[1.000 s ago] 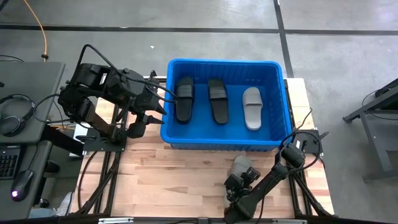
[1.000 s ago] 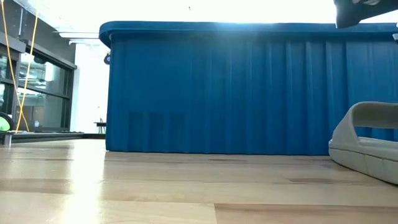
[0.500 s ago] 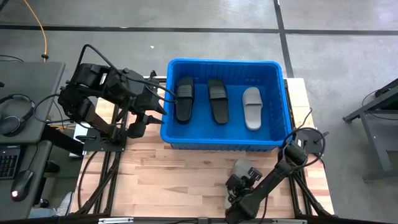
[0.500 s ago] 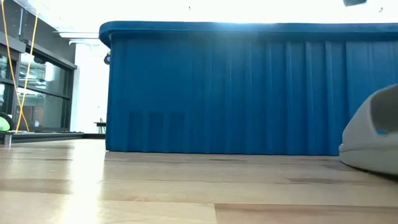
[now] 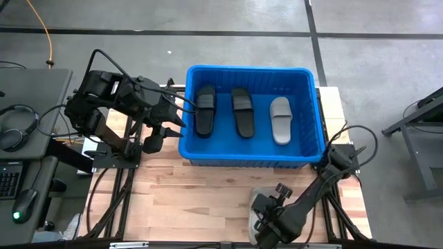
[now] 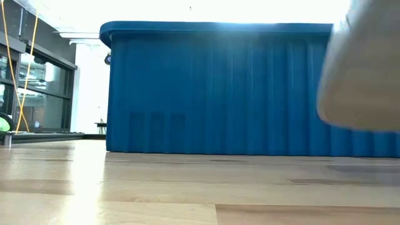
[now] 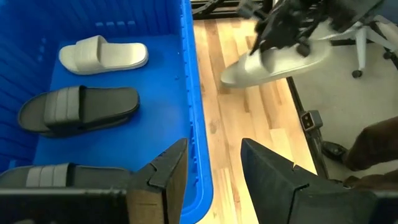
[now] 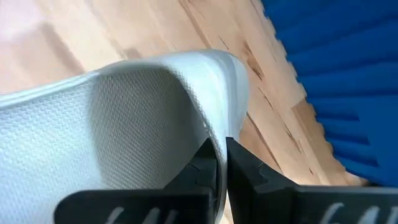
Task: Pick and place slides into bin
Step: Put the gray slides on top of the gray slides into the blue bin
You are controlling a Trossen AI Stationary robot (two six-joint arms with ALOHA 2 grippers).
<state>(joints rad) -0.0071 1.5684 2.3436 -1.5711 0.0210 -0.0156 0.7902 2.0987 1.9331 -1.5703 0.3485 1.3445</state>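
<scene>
The blue bin [image 5: 249,68] stands at the table's far side. It holds two black slides [image 5: 205,111] [image 5: 242,112] and a light grey one [image 5: 280,119], all lying flat on its floor. Another light grey slide [image 7: 280,62] hangs over the table's near right part, in front of the bin. My right gripper [image 5: 270,211] is shut on it. My left gripper [image 7: 211,174] is open and holds nothing. It waits raised above the bin's left rim [image 7: 193,124]. My right gripper pinches a thin curved edge of the light grey slide [image 8: 219,134] between its two fingers; it looks like the strap's edge. The fingers come steeply from above. The slide is lifted clear of the table, tilted, with its lower end toward the bin [image 7: 233,76].
Bare wooden tabletop [image 5: 194,194] lies between the bin and the near edge. In the low view the bin's front wall [image 6: 219,87] closes off the far side. A desk with headphones [image 5: 17,128] stands left of the table.
My right gripper has taken hold of the grey slide and gone up with it. The slide first lay flat on the table, then tipped up, and now hangs clear above the wood.
</scene>
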